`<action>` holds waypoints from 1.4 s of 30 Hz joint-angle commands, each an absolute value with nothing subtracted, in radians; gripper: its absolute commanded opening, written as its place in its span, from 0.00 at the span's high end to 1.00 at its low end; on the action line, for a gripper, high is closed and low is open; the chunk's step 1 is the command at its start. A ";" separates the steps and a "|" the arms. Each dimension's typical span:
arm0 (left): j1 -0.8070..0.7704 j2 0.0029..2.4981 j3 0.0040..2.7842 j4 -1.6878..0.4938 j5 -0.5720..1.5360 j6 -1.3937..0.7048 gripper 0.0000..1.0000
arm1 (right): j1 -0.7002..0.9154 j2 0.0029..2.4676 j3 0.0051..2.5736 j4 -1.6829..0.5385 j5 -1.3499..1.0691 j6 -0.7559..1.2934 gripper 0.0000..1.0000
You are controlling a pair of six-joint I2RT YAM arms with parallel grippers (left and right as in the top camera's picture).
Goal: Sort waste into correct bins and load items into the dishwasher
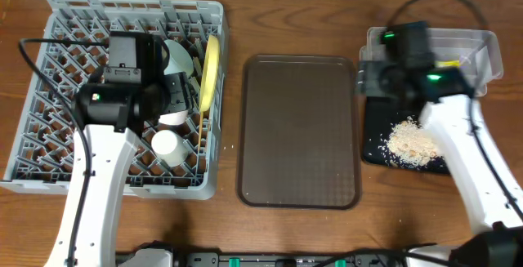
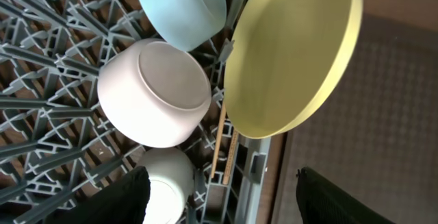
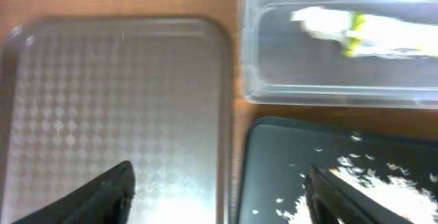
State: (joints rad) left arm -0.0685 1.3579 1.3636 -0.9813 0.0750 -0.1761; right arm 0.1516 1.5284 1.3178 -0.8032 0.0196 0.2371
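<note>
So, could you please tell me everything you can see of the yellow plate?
The yellow plate is round, plain pale yellow and matte, plastic by its look, with a shallow raised rim and no visible food on it. It stands on edge among the pegs along the right side of the grey dish rack, so from overhead it shows only as a thin sliver. The light-blue bowl sits close beside it; whether they touch I cannot tell. The wooden chopsticks lie by its lower edge.
</note>
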 commanded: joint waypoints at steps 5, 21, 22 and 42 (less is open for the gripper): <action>-0.086 1.420 1.356 -1.110 0.069 -0.128 0.23 | -0.042 1.544 1.316 -0.959 -0.097 0.176 0.02; -0.086 0.957 1.065 -0.979 0.071 -0.083 0.13 | -0.076 1.169 1.058 -0.881 -0.009 0.133 0.01; -0.086 0.902 1.023 -0.957 0.072 -0.083 0.13 | -0.067 1.110 1.021 -0.851 0.010 0.133 0.01; -0.086 0.508 0.834 -0.949 0.078 -0.102 0.12 | -0.052 0.589 0.849 -0.984 0.063 0.133 0.01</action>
